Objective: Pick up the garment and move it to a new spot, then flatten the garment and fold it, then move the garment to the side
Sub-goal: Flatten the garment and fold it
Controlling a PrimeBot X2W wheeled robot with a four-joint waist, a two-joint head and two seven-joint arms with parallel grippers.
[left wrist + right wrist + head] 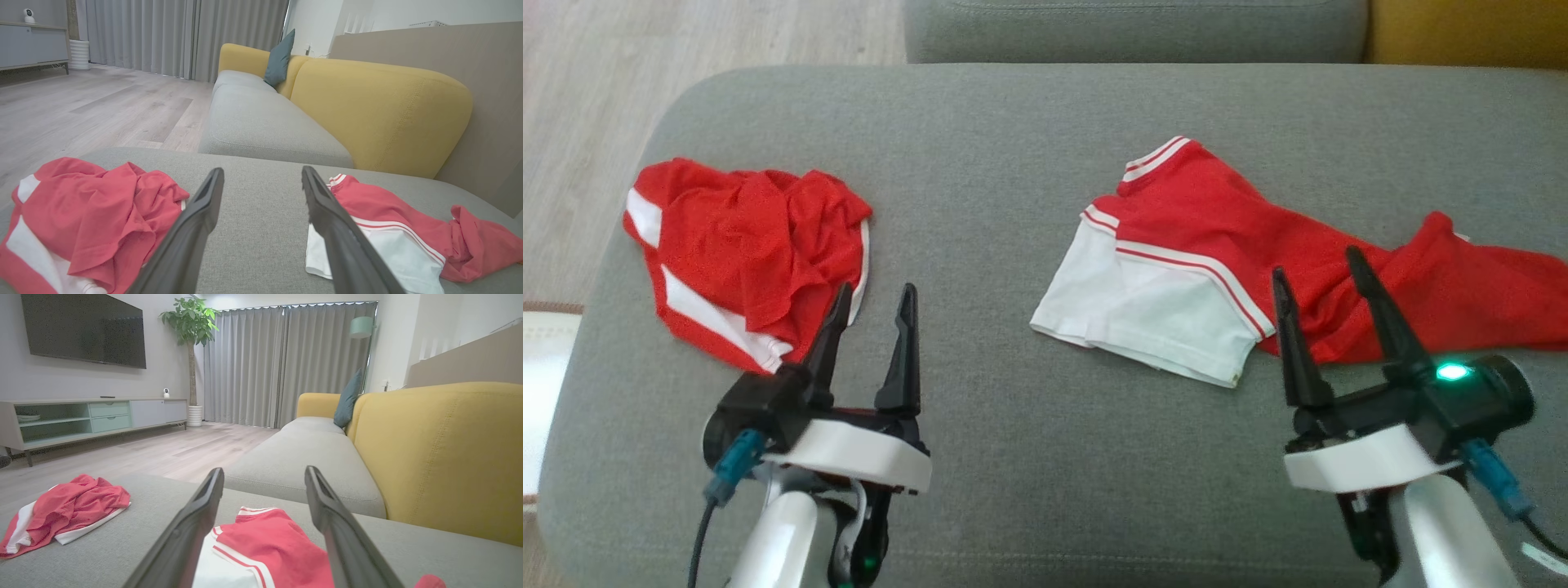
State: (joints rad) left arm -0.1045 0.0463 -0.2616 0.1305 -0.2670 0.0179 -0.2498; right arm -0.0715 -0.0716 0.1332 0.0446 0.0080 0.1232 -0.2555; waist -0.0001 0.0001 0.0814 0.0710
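Two red and white garments lie on the grey ottoman (980,163). One is crumpled at the left (743,245) (90,216) (65,510). The other, a red shirt with a white sleeve (1217,253) (388,228) (265,547), is spread out at the right and runs past the head view's right edge. My left gripper (872,298) (261,175) stands open just right of the crumpled garment, holding nothing. Over the shirt's near edge my right gripper (1316,263) (263,475) is open too, nothing between its fingers.
A grey sofa seat (261,118) with a yellow back (380,110) and a teal cushion (280,57) lies beyond the ottoman. Wooden floor (596,82) is to the left, with a TV cabinet (90,416) and a potted plant (190,330) across the room.
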